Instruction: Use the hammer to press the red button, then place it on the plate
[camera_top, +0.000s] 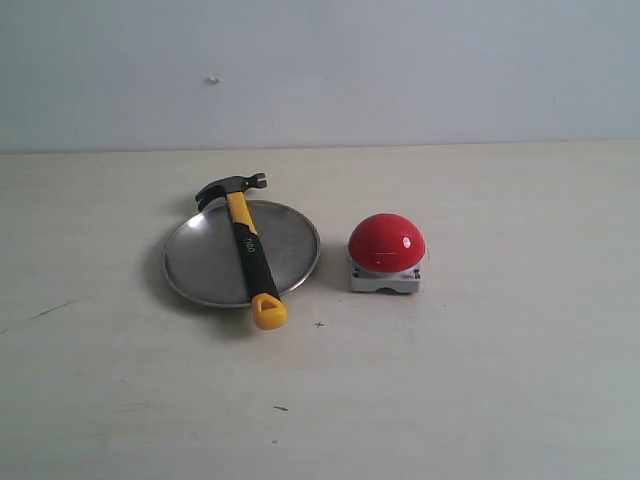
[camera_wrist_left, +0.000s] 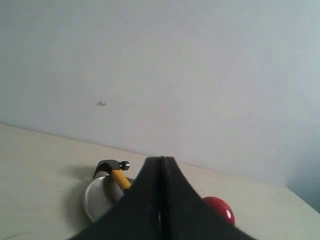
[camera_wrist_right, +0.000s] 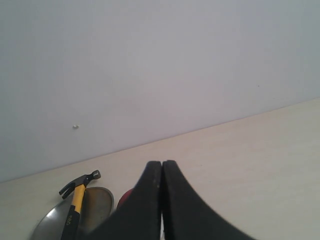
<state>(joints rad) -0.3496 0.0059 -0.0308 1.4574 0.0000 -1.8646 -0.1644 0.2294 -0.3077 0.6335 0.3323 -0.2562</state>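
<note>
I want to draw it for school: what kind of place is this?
Probably a robot test lab: a plain pale table against a bare wall, holding a hammer on a plate and a red button.

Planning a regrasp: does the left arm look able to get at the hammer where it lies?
Probably yes: the hammer lies uncovered across the plate, and the red button stands apart beside it. The left tool is shut and would need opening first.
</note>
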